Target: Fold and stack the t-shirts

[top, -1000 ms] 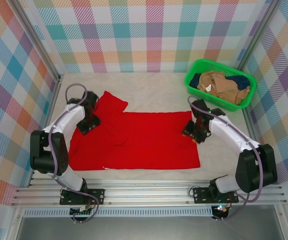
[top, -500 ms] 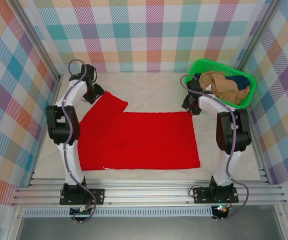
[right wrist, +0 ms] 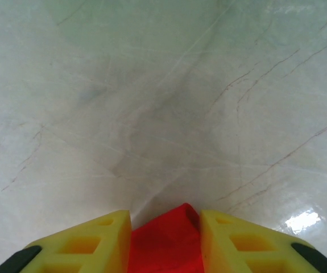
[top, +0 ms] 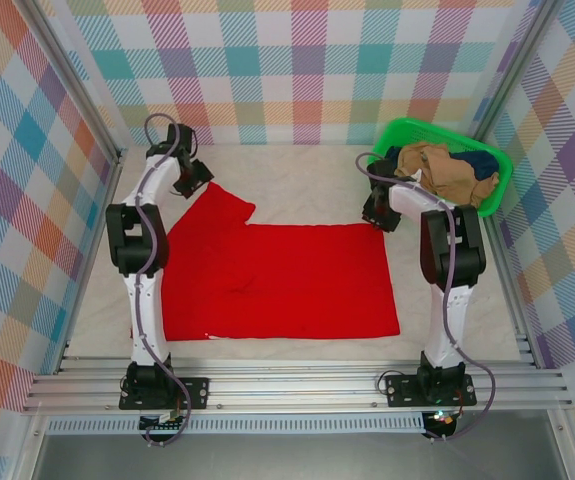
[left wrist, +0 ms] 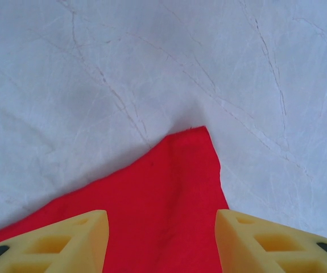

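- Since each view gives a different bit, starting from the top: the red t-shirt (top: 287,285) is spread flat on the worktop (top: 307,185), with its far edge running left to right. The left hand (top: 195,178) sits at the far-left sleeve corner and the right hand (top: 377,214) at the far-right corner. So each arm is on its own corner, and the rest of the shirt lies back toward the arm bases. A tan t-shirt (top: 445,170) and a navy t-shirt (top: 483,160) are bunched up in the green basket (top: 429,127), just beside the right hand.
- Left wrist: the yellow fingers (left wrist: 66,242) stand well apart. The pointed red corner lies flat between them, tip aimed away from the hand. Nothing is pinched.
- Right wrist: much narrower here. The fingers (right wrist: 89,244) have a puckered bit of red corner between them, though I can't tell whether that's a grip yet, or how firm.
- My guess: the left hand, at least, has to clamp down before both corners can be pulled back toward the near edge.
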Robot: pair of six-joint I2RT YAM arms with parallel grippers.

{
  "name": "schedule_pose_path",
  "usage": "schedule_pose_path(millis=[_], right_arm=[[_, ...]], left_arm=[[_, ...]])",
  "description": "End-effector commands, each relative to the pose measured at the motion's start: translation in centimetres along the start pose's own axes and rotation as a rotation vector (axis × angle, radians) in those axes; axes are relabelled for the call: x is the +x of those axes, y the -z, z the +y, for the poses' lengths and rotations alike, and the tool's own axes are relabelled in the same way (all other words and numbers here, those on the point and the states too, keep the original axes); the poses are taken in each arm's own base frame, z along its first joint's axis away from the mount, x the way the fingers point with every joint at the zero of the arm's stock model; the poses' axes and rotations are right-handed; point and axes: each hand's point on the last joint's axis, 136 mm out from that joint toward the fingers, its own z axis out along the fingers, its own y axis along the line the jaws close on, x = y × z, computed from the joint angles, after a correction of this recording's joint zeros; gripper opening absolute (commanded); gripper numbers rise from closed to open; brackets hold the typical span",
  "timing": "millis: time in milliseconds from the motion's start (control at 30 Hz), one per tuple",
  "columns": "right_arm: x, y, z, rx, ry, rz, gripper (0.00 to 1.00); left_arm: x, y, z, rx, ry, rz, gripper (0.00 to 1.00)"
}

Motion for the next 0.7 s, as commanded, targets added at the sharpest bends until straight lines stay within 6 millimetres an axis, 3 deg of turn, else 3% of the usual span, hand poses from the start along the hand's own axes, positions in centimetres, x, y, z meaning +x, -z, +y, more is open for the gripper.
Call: schedule_pose_path(millis=[0, 300, 500, 667], right_arm=[[0.4, -0.1, -0.8, 0.033, -0.015, 0.032, 0.31], [0.0, 0.6, -0.9, 0.062, 0.017, 0.046, 0.02], [0.3, 1.0, -0.3, 0.033, 0.024, 0.069, 0.00], [0.9, 1.1, -0.2, 0.021, 0.031, 0.089, 0.00]], left_arm=[[-0.4, -0.5, -0.6, 0.003, -0.042, -0.004, 0.53], [-0.3, -1.7, -2.5, -0.053, -0.166, -0.065, 0.55], [-0.5, -3.6, -1.8, -0.171, -0.239, -0.125, 0.54], [-0.9, -5.1, -2.3, -0.169, -0.227, -0.149, 0.54]])
